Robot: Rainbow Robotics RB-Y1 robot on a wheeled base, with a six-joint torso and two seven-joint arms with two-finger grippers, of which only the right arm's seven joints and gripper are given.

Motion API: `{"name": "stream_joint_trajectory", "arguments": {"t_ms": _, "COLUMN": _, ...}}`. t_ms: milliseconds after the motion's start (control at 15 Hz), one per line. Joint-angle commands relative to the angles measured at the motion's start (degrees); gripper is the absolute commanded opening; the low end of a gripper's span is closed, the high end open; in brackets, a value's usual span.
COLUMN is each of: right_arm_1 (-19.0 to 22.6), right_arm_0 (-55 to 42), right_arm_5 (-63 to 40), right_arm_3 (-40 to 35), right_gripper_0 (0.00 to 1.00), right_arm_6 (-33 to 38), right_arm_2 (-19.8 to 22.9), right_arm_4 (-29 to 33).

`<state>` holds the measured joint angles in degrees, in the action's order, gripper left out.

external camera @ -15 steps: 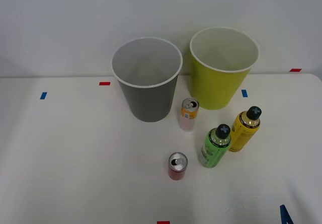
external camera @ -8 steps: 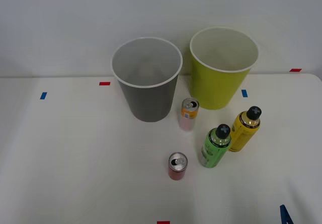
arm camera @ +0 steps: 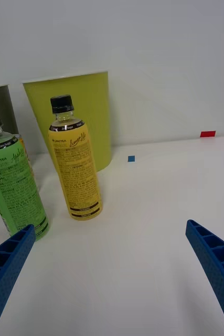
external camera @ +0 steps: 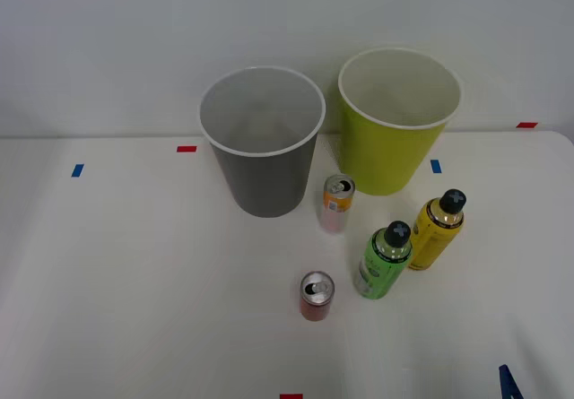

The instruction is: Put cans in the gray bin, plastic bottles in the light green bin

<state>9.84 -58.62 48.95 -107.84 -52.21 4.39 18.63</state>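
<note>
Nothing sorted yet: round gray bin [external camera: 261,139] and round yellow-green bin [external camera: 398,119], both white-rimmed at the table's far edge, look empty. Short red can [external camera: 316,296], orange-and-pink can [external camera: 336,203], green-labelled dark-capped plastic bottle [external camera: 384,260] and yellow-labelled dark-capped bottle [external camera: 437,229] all stand upright mid-table before the bins. Right claw [arm camera: 112,273] sits low near the right edge, blue ribbed fingers spread apart, holding nothing; all four items remain.
</note>
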Motion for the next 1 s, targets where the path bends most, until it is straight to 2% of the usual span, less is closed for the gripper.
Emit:
{"name": "stream_joint_trajectory", "arguments": {"t_ms": 67, "right_arm_1": 0.0, "right_arm_0": 0.0, "right_arm_5": 0.0, "right_arm_3": 0.0, "right_gripper_0": 1.0, "right_arm_6": 0.0, "right_arm_2": 0.0, "right_arm_4": 0.0}}
{"name": "stream_joint_trajectory", "arguments": {"t_ms": 1000, "right_arm_1": 0.0, "right_arm_0": 0.0, "right_arm_5": 0.0, "right_arm_3": 0.0, "right_gripper_0": 1.0, "right_arm_6": 0.0, "right_arm_2": 0.0, "right_arm_4": 0.0}}
